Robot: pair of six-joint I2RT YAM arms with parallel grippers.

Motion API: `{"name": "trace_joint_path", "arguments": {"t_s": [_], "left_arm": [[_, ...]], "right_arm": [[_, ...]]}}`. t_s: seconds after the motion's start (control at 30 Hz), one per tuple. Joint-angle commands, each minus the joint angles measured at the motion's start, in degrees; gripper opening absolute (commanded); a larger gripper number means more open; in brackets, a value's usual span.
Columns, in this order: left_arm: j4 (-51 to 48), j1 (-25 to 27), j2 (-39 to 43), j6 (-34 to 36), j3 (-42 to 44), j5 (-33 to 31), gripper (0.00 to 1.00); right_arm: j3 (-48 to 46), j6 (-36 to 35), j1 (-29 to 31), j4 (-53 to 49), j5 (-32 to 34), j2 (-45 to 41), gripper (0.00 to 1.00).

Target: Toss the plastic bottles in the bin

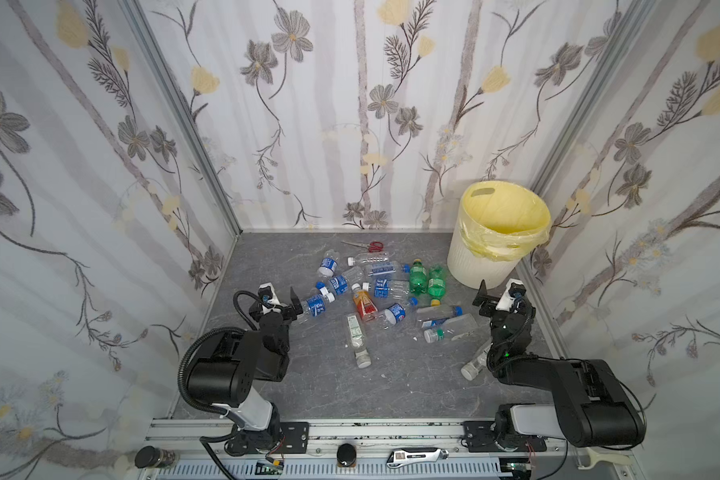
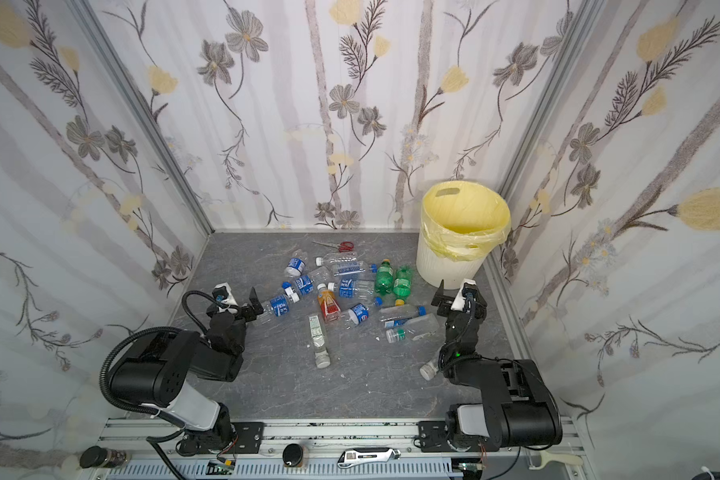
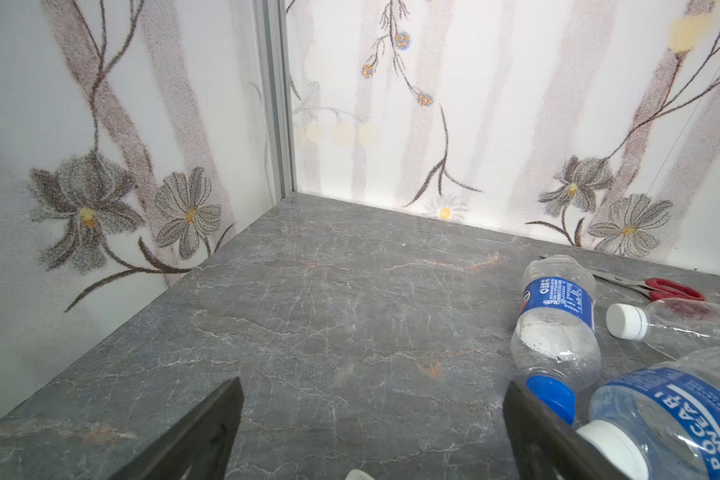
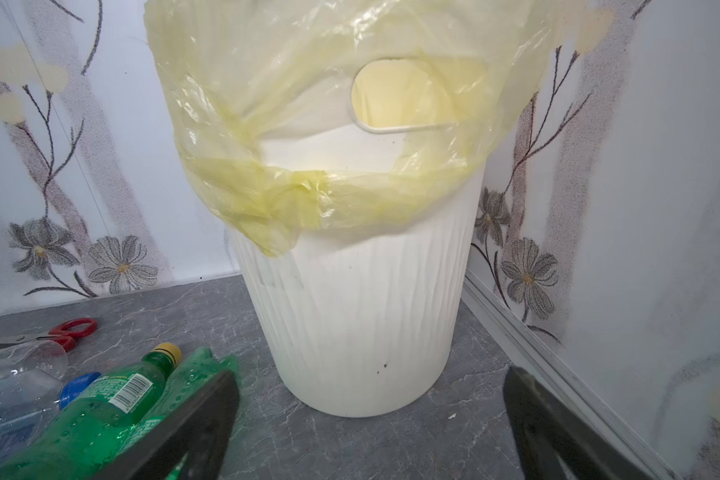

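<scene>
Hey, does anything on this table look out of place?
Yes: red-handled scissors lie near the back wall, just behind the scattered bottles, the only loose thing there that isn't a bottle. The bin stands upright.

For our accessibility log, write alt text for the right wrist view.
A ribbed white bin, lined with a pale yellow bag, stands straight ahead on a grey marbled table, seen between the open jaws of the right gripper. Two green bottles lie near it, with red-handled scissors farther off.
</scene>
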State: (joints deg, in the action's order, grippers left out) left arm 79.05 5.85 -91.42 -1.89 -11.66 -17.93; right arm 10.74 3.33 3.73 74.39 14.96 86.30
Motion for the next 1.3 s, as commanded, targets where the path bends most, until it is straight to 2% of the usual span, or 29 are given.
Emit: {"name": "trace_joint_path", "arguments": {"t_s": [0.0, 1.07, 1.17, 1.27], "left_arm": [[2.41, -0.05, -0.14, -0.12, -0.20, -0.24, 1.00], [2.13, -0.60, -0.23, -0.54, -0.59, 0.32, 1.00], [0.08, -0.84, 4.58, -0.63, 0.58, -0.22, 1.00], [-6.48, -0.75, 11.96, -1.76, 0.37, -3.02, 1.00]], "right_arm": [[0.34, -0.65, -0.03, 1.14, -0.11, -0.08, 1.00], [0.58, -0.74, 0.22, 0.04, 0.72, -1.56, 1.00], [2.20, 0.18, 0.10, -7.78, 2.31, -6.35, 1.00], [2.27, -0.07, 0.23, -8.99, 2.97, -8.10, 1.00]]}}
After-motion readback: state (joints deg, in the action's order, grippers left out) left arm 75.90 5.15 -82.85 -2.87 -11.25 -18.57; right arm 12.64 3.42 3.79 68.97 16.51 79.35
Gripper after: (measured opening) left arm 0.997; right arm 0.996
